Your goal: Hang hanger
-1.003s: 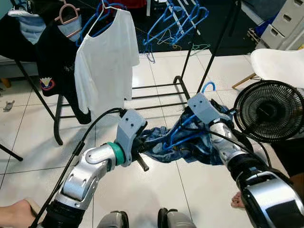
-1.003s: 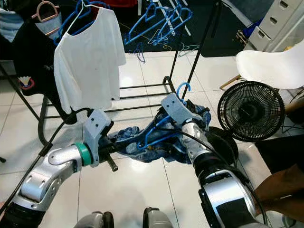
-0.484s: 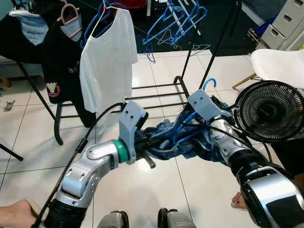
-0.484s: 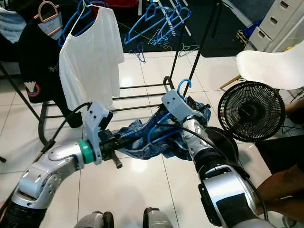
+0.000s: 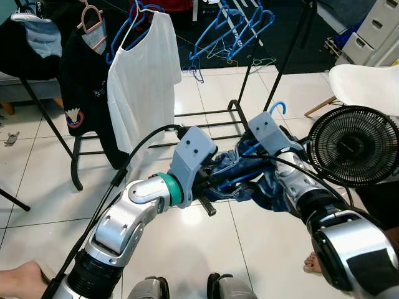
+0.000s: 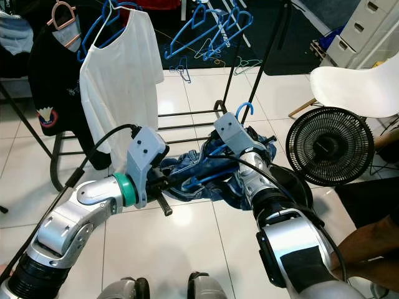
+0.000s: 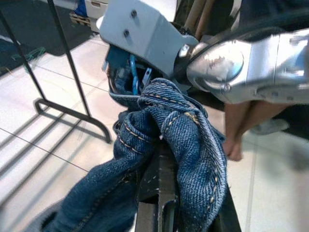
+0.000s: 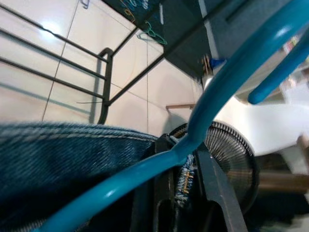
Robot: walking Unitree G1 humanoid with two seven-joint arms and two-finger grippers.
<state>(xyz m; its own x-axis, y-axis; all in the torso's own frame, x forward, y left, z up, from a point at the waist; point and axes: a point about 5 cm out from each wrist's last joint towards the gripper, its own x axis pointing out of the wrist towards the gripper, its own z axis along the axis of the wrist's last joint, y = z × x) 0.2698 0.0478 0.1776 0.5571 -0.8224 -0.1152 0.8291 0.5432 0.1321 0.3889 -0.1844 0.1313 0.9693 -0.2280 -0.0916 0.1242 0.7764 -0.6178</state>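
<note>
A blue plastic hanger [image 5: 274, 107] is threaded through a pair of blue denim jeans [image 5: 262, 190] held low over the tiled floor. My right gripper [image 5: 280, 132] is shut on the jeans' edge, and denim [image 8: 58, 154] is bunched against its fingers [image 8: 212, 188]. My left gripper [image 5: 217, 180] is shut on a fold of the jeans [image 7: 188, 135], close to the right gripper's grey housing [image 7: 145, 29]. Cloth hides the lower part of the hanger.
A black clothes rack [image 5: 206, 124] stands ahead, holding a white T-shirt [image 5: 143, 81], a black garment [image 5: 81, 93] and several spare blue hangers [image 5: 230, 28]. At the right stand a black floor fan [image 5: 355, 146] and a white chair [image 5: 368, 84]. A person's foot [image 5: 312, 261] is near my right arm.
My left gripper has moved right and up with the jeans, closing in on the right gripper. The denim is more bunched between them. The right gripper has barely moved.
</note>
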